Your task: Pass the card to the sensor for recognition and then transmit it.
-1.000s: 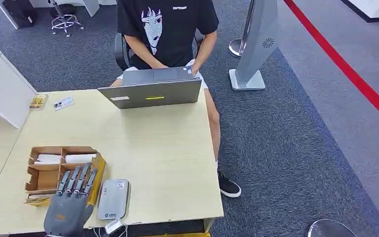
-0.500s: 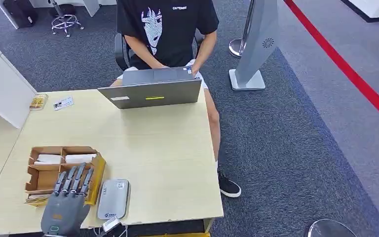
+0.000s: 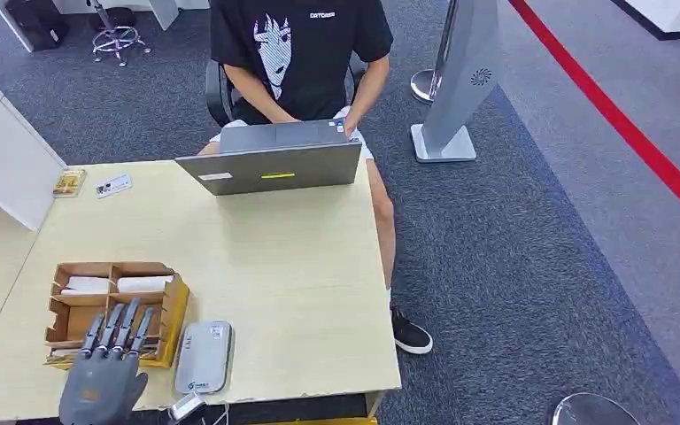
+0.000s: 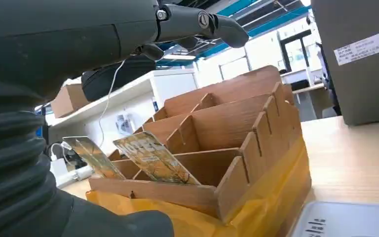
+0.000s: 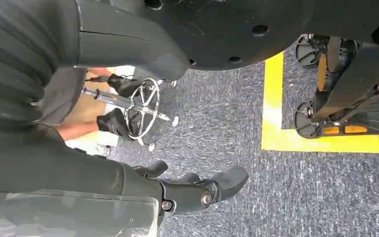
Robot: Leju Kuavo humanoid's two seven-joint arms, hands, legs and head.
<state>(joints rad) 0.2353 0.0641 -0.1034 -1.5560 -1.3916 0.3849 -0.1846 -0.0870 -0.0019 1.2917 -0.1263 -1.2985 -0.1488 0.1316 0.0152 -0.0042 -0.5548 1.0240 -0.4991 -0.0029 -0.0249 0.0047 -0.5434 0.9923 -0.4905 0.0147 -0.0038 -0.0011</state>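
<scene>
Left hand (image 3: 102, 376) spread, empty, fingers over near edge of cardboard organizer (image 3: 80, 308). Cards (image 4: 153, 159) lean in its front compartment. Sensor (image 3: 204, 356) just beside organizer. Right hand (image 5: 197, 190) open, empty.

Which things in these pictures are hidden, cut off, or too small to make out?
- Near slots of the cardboard organizer, head view: the left hand covers them, so the cards seen from the left wrist are hidden there.
- Print on the sensor, head view: too small to read.
- Sensor, left wrist view: cut off by the picture's edge.
- Laptop screen: faces away, toward the person.
- Right hand: hangs over carpet, holding nothing.
</scene>
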